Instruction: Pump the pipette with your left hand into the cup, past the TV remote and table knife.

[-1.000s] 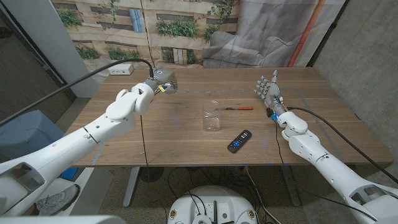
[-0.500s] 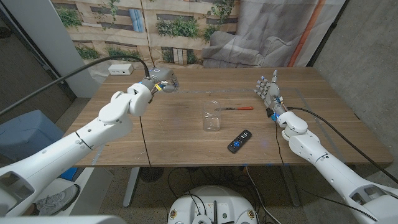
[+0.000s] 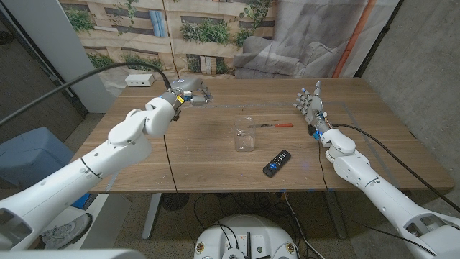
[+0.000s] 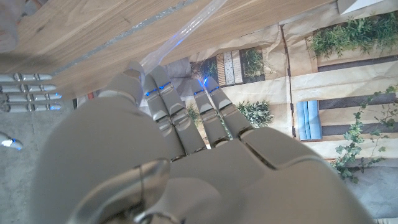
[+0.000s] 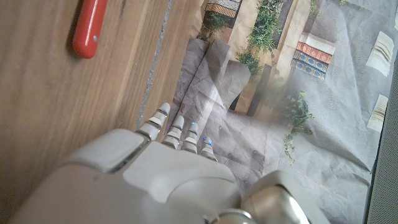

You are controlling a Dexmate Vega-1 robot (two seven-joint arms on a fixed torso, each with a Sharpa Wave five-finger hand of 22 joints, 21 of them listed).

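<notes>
TV remote [image 3: 277,163] lies nearest the front edge of the table [image 3: 201,165]. Clear cup [image 3: 245,134] stands just behind and to its left, upright. Table knife [image 3: 272,125], red handle, lies just beyond the cup, blade end close to the rim.

Right hand [image 3: 310,105] stands on edge near the knife handle, fingers apart, holding nothing.

Left hand [image 3: 191,93] is at the far side of the table, well apart from the cup, fingers curled. In the left wrist view a clear tube, likely the pipette [image 4: 183,34], runs out from the fingers [image 4: 163,102]; grip looks narrow, exact hold not visible.

Risks, as judged:
- Thin hold: pipette may slip or tilt in transit.
- Early squeeze spills on the table.
- Low approach could tip the light cup or nudge the knife.
</notes>
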